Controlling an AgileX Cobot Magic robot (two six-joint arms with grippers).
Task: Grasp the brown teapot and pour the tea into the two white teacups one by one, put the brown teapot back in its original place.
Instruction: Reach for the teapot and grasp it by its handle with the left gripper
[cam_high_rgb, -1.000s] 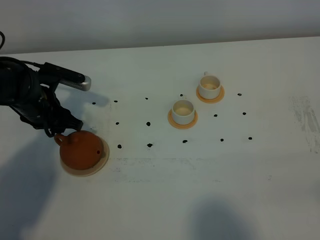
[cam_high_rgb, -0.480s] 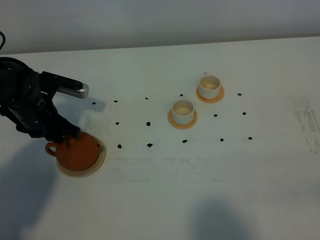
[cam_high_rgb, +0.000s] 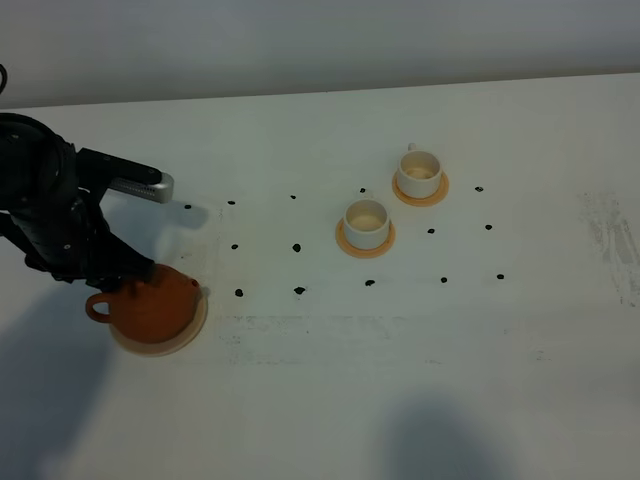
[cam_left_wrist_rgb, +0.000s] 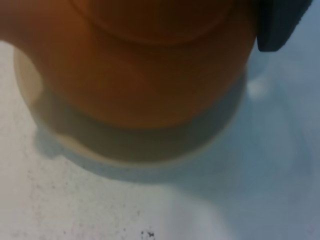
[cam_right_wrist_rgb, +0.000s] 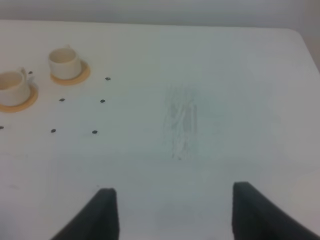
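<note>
White surface, dotted with black marks, runs back to a grey wall. At near left the brown teapot sits on its beige coaster, the left gripper against it; whether its fingers grip cannot be told. The near teacup and far teacup stand mid-surface, well apart from it. Only the right wrist view shows the right gripper — fingers spread wide, holding nothing.

Brown teapot upright on beige coaster; two white teacups well apart.
</note>
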